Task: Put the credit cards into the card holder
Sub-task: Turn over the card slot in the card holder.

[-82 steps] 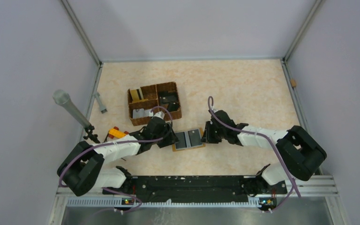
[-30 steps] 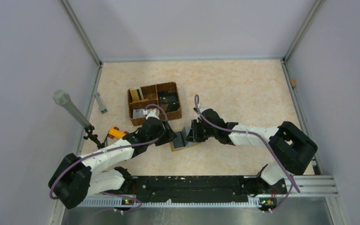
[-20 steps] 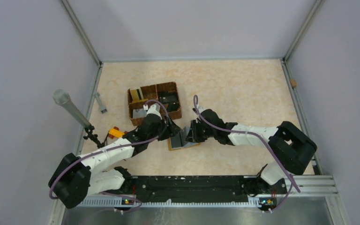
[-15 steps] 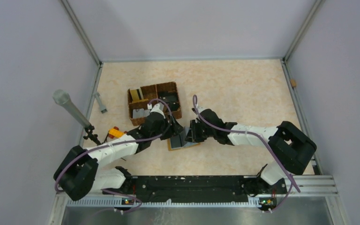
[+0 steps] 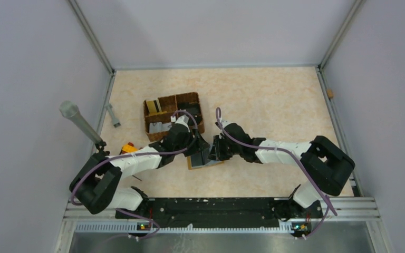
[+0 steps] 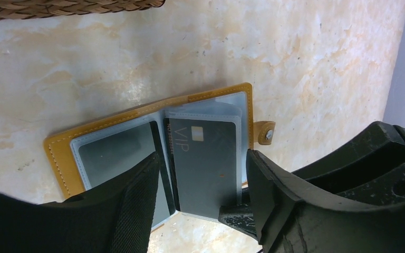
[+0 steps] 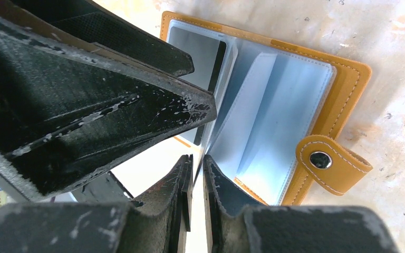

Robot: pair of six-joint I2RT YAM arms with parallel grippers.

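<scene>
Holder lies open on the worktop between the two tools, near the basket on the arm side. Two dark cards sit in its sleeves: VIP card in the strap-side page and a second one in the other page. More cards look to be in the basket, but they're too small to be sure.

Left tool: released, jaws spread over the holder, nothing in them.
Right tool: clenched to a slit on the near edge of the sleeves. Can't tell whether a card edge is in the pinch too.

Risks as I read it:
- Tools are almost touching over the holder. Any left descent or closing likely clips the right tool.
- Holder is loose. A sideways push from either tool slides or folds it; the pinch is its only anchor.
- If the pinch slips, the fanned sleeves flop shut over the slot.
- VIP card may not be fully seated, so dragging the sleeve could work it out.
- Strap sticks out on the right tool's side and could snag on withdrawal.

Room: basket rim is right behind the left tool, so lift before swinging back. Worktop is open right of and beyond the holder, and on the near side too. Right tool's best exit is straight back along its arm.
</scene>
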